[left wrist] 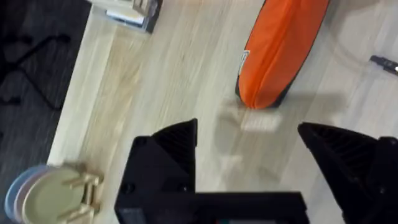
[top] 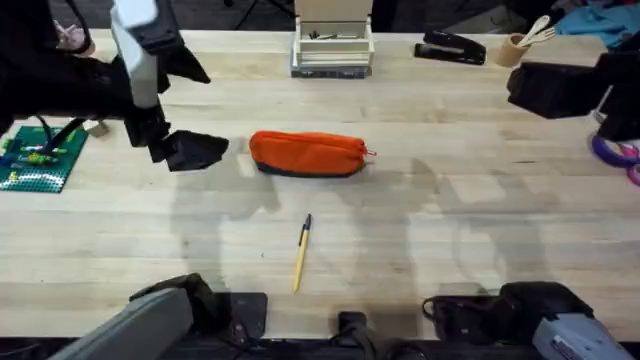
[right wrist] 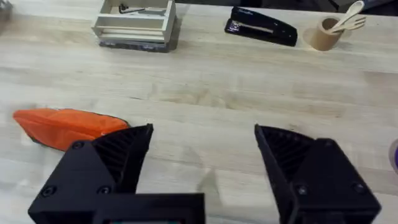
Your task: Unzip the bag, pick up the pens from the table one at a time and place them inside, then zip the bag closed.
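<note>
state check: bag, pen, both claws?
bag: lying on the table, zipper looks shut, nothing gripping it
pen: loose on the table, nearer the arm bases than the bag, apart from it
left claw: open, holding nothing, beside one end of the bag, not touching it
right claw: open, holding nothing, above the table

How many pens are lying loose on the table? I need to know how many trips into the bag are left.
1. A single pen lies on the table, in front of the orange bag and apart from it. None other shows loose.
</note>
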{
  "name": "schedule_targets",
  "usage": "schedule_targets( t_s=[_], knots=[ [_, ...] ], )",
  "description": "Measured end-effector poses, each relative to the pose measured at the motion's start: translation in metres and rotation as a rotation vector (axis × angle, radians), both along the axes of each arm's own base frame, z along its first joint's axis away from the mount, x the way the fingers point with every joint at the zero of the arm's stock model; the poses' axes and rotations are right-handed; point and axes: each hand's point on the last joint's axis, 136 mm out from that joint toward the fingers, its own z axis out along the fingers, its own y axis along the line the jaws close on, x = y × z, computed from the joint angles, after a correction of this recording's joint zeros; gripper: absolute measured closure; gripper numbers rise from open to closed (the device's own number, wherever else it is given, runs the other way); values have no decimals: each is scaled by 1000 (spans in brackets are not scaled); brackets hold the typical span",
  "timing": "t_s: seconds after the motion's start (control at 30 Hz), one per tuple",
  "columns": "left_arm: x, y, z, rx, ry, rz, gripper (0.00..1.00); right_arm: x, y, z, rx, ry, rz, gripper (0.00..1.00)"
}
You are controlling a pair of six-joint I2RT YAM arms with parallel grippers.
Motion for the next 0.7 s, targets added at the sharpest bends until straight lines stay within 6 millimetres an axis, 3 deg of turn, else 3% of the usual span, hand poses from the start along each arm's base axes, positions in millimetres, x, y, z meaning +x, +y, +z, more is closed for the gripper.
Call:
schedule_targets(
  t_s=[0.23, 0.47, 0.7],
  knots=[
    [15, -5, -18, -63, -40, -173, 8, 0, 0, 0, 0, 1, 0, 3],
    [14, -7, -20, -58, -51, -203, 8, 0, 0, 0, 0, 2, 0, 3],
    [19, -8, -44, -136, 47, -206, 8, 0, 0, 0, 0, 1, 0, 3]
  ],
)
